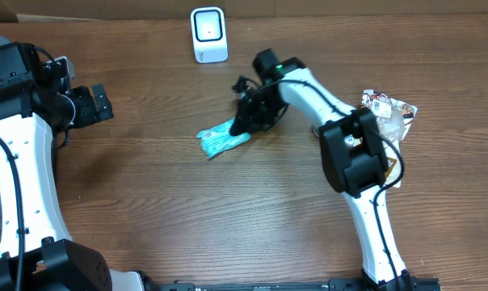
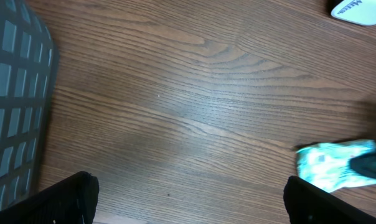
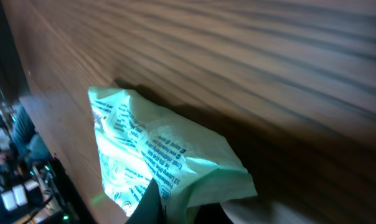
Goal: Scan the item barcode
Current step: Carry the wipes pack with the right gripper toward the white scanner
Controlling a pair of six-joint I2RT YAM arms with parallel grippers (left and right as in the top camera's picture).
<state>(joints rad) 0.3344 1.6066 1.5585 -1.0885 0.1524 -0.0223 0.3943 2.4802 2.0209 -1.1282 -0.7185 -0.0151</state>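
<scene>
The item, a teal plastic packet (image 1: 222, 139) with printed text, lies on the wooden table in front of the white barcode scanner (image 1: 208, 35). My right gripper (image 1: 242, 125) is shut on the packet's right end. In the right wrist view the packet (image 3: 157, 155) is pinched between the dark finger (image 3: 152, 205) and the other pad, with the right gripper (image 3: 188, 210) at the bottom edge. No barcode shows. My left gripper (image 1: 98, 103) stands open at the far left with nothing in it. Its wrist view shows the left gripper (image 2: 188, 199), the packet (image 2: 337, 163) at the right, and the scanner's corner (image 2: 360, 10).
A pile of other packets (image 1: 387, 109) lies at the right of the table behind the right arm. A grey mesh basket (image 2: 14, 93) stands at the left edge, close to the left arm.
</scene>
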